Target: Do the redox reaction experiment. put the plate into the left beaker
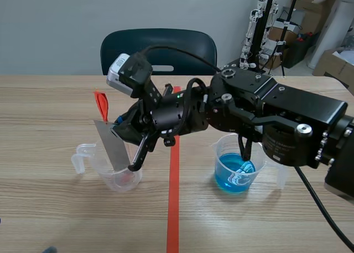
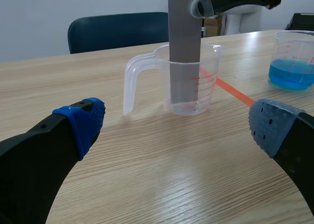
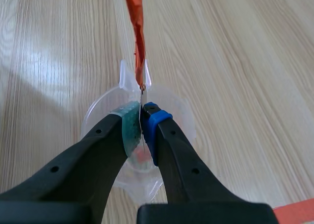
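A grey metal plate (image 1: 113, 148) with an orange-red tag (image 1: 100, 104) on its top stands with its lower end inside the clear left beaker (image 1: 119, 178). My right gripper (image 1: 118, 125), reaching across from the right, is shut on the plate's upper edge. From the right wrist the plate (image 3: 142, 97) shows edge-on between the pads, above the beaker (image 3: 98, 106). My left gripper (image 2: 177, 125) is open and low, short of the beaker (image 2: 211, 72), which holds the upright plate (image 2: 184, 47).
A second beaker (image 1: 238, 173) with blue liquid stands right of the red tape line, under the right arm; it also shows in the left wrist view (image 2: 294, 67). A dark chair (image 1: 160, 48) stands behind the table's far edge.
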`<state>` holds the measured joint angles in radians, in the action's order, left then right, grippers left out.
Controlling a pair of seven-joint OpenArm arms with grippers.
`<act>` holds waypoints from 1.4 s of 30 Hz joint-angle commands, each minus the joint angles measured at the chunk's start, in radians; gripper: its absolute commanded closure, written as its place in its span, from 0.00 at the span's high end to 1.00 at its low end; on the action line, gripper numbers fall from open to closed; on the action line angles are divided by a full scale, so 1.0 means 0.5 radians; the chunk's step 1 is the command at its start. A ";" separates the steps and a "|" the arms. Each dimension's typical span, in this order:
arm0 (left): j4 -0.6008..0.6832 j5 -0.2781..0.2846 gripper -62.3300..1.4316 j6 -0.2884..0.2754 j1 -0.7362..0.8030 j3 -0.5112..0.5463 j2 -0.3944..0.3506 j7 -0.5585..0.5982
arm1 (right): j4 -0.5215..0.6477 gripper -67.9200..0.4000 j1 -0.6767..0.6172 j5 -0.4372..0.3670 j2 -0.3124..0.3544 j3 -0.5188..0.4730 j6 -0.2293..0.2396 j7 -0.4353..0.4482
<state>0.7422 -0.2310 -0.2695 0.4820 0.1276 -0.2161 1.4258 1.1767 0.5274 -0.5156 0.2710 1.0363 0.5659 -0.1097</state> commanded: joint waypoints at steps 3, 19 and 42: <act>0.033 0.018 0.99 -0.004 -0.001 0.015 -0.002 0.037 | 0.020 0.01 0.035 -0.011 -0.027 -0.002 0.006 0.024; 0.033 0.018 0.99 -0.004 -0.002 0.015 -0.002 0.037 | 0.021 1.00 0.049 0.166 -0.034 -0.002 -0.153 0.039; 0.033 0.018 0.99 -0.004 -0.001 0.015 -0.002 0.037 | 0.021 1.00 0.060 0.171 -0.032 -0.002 -0.153 0.024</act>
<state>0.7422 -0.2310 -0.2695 0.4820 0.1276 -0.2161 1.4258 1.1763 0.5335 -0.4263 0.2604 1.0363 0.4904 -0.1123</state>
